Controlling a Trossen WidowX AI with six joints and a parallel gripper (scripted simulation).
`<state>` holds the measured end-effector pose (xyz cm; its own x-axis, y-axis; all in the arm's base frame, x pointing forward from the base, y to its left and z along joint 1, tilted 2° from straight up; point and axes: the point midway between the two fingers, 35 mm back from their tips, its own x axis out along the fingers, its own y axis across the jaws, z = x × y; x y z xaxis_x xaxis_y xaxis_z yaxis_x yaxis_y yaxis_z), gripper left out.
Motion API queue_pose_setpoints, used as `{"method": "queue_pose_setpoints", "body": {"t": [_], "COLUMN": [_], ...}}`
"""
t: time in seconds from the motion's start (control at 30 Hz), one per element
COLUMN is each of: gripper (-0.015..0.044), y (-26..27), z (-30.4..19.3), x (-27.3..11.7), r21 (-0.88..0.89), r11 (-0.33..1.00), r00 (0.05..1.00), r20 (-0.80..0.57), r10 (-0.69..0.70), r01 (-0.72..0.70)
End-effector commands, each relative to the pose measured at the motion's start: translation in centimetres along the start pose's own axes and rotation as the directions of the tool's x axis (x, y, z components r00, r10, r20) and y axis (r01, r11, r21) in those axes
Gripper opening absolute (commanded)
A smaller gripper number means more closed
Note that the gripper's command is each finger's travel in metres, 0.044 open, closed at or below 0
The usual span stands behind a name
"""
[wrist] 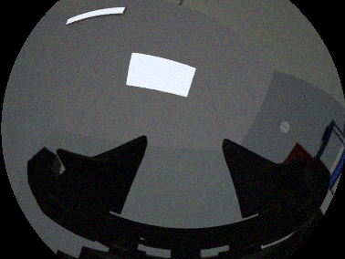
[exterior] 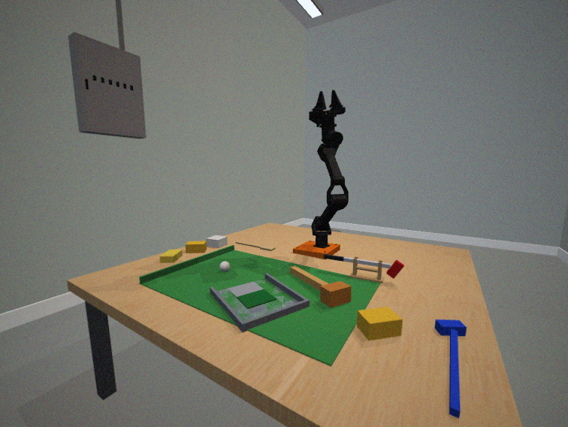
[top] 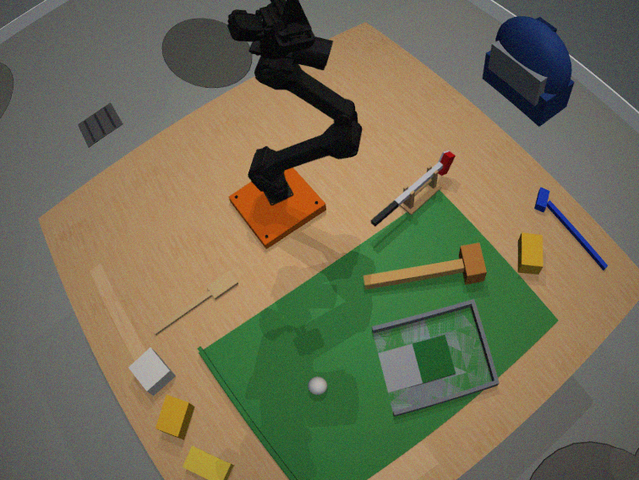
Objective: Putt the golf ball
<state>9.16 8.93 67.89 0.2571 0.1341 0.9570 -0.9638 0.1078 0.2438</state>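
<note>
The red putter has a red head (top: 447, 162) (exterior: 395, 268), a grey shaft and a black grip (top: 385, 213) (exterior: 333, 258). It rests across a small wooden stand (top: 424, 199) (exterior: 367, 278) beside the mat. The white golf ball (top: 317, 385) (exterior: 224, 266) sits on the green mat (top: 516, 304) (exterior: 321, 342). A grey ramp (top: 400, 368) (exterior: 246, 289) leads to the raised green (top: 434, 358) (exterior: 257, 298), with grey walls around them. My gripper (exterior: 327, 94) (wrist: 184, 141) is open and empty, pointing up high above the orange base, far from putter and ball.
A wooden mallet (top: 412, 274) (exterior: 335, 294) lies on the mat between the stand and the walled ramp. A yellow block (top: 530, 252) (exterior: 379, 322) and blue hammer (top: 576, 234) (exterior: 454, 367) lie beyond the mat. A white block (top: 150, 369) (exterior: 216, 240), yellow blocks and a thin tan stick-like tool (top: 223, 286) lie opposite.
</note>
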Motion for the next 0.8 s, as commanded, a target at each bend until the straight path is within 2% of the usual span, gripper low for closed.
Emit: {"method": "queue_pose_setpoints", "body": {"t": [0.0, 0.17, 0.33, 0.57, 0.77], "gripper": [0.0426, 0.044, 0.044, 0.044, 0.044], "y": [0.2, 3.7, 5.9, 4.6, -0.1], "z": [0.2, 5.3, 11.0, 19.4, 25.4], "x": [0.0, -0.9, -2.4, -5.4, -8.5], "r21": [0.008, 0.232, 0.473, 0.7, 0.741], "r11": [1.0, 0.968, 0.847, 0.552, 0.258], "r00": [1.0, 0.988, 0.949, 0.852, 0.74], "r20": [0.006, 0.14, 0.299, 0.522, 0.661], "r10": [0.002, 0.061, 0.103, 0.038, -0.124], "r01": [-0.002, -0.093, -0.241, -0.454, -0.619]}}
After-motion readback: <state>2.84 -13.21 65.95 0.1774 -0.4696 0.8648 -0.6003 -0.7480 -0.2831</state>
